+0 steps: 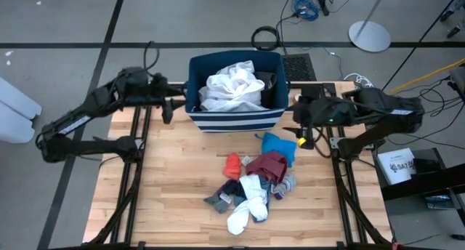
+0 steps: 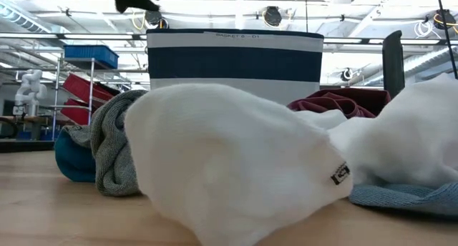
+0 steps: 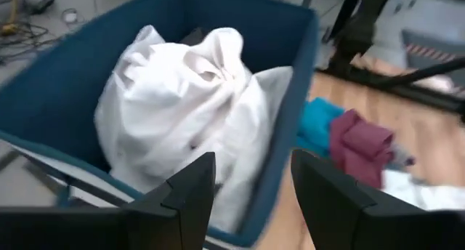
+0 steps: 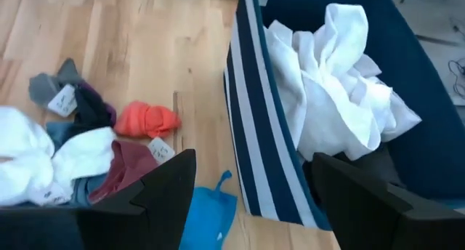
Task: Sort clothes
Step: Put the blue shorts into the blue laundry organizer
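Between the two grippers stands the navy bin (image 1: 236, 119), with a white garment (image 1: 232, 89) and a dark grey piece inside it. Both the left gripper (image 3: 251, 199) and the right gripper (image 4: 251, 188) hover with fingers spread and empty. Beyond the right fingers, on the tabletop (image 1: 160, 177), lies the pile of clothes (image 1: 254, 181): bright blue, maroon, red-orange, white socks.

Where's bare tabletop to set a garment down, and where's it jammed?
Free: the wooden table left of the clothes pile, running from the bin to the near edge; also a narrower strip right of the pile. Crowded: the centre, around the pile, and the bin, filled with a white garment.
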